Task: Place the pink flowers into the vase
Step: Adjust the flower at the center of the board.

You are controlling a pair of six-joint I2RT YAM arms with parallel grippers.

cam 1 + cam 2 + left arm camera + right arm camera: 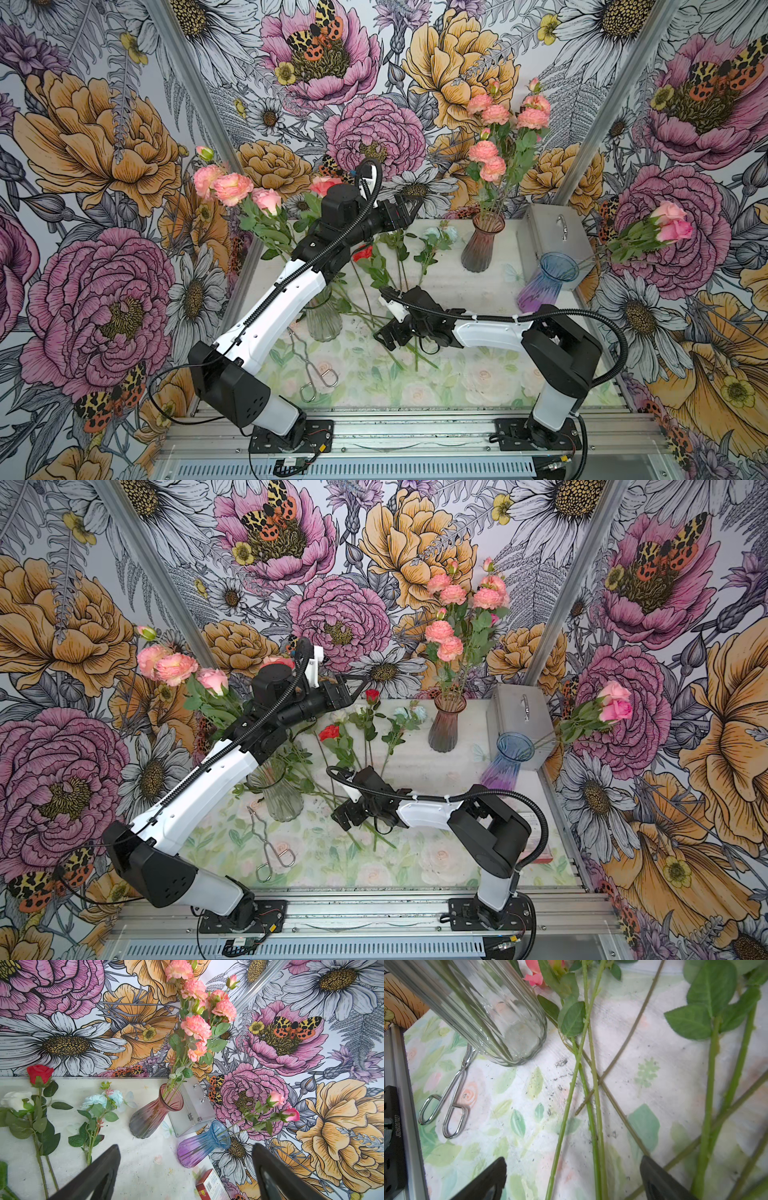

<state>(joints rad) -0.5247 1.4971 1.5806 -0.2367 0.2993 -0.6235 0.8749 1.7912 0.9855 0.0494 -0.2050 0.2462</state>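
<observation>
- Pink flowers (232, 189) stand in the clear vase (324, 324), their blooms leaning out over its rim.
- The left gripper (412, 204), jaws wide and empty, hangs high beyond the clear vase.
- The right gripper (384, 337), jaws wide and empty, sits low just beside the clear vase, above loose stems (593, 1084).

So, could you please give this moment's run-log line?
left gripper: open, raised | right gripper: open over stems | pink flowers: some in pink vase

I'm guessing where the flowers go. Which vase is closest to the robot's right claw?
The see-through glass vase, just beside the open right gripper. The smoky pink vase and the blue-and-purple vase stand farther off, near the metal box.
</observation>
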